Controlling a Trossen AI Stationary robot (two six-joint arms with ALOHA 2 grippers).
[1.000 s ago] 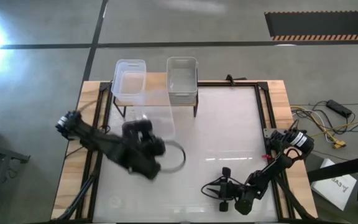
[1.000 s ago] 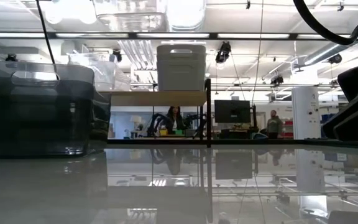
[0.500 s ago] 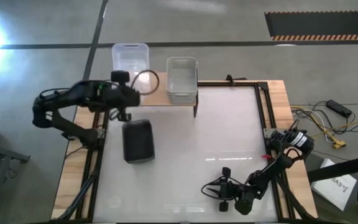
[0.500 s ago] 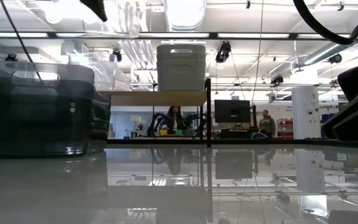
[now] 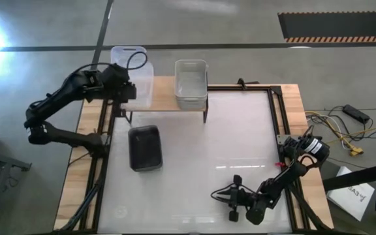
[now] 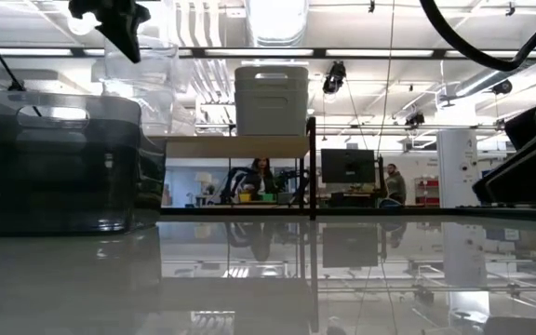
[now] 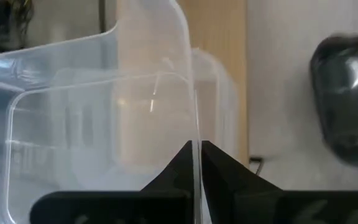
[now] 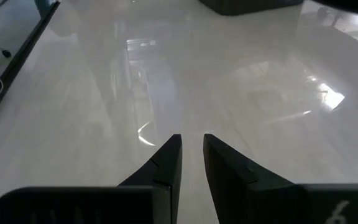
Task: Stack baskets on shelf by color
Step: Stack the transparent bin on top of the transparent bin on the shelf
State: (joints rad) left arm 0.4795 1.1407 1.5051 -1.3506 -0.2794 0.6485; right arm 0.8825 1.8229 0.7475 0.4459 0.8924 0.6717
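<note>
Nearest me, my right hand [image 5: 235, 199] sits low over the front right of the desk [image 5: 227, 143], holding nothing; its wrist view shows the two fingers [image 8: 169, 163] a narrow gap apart above bare white surface.

Further in, left of centre, a dark bin [image 5: 144, 147] stands on the desk by itself. In the low view it is the tall smoky box [image 6: 60, 160] at the left, close in front of the shelf's left leg.

At the back edge stands the shelf [image 5: 163, 94]. On its right half I see a grey bin [image 5: 191, 83], upright and square to the board; in the low view it sits on the top board [image 6: 272, 100].

Over the shelf's left end my left hand [image 5: 126, 92] is clenched on the near wall of a clear bin [image 5: 134, 73]. The wrist view shows both fingers [image 7: 181, 167] pinched on that thin wall [image 7: 104, 118], with more clear plastic nested below it. In the low view the clear bin [image 6: 140, 84] hangs above the board, and I cannot tell whether it touches what lies under it.
</note>
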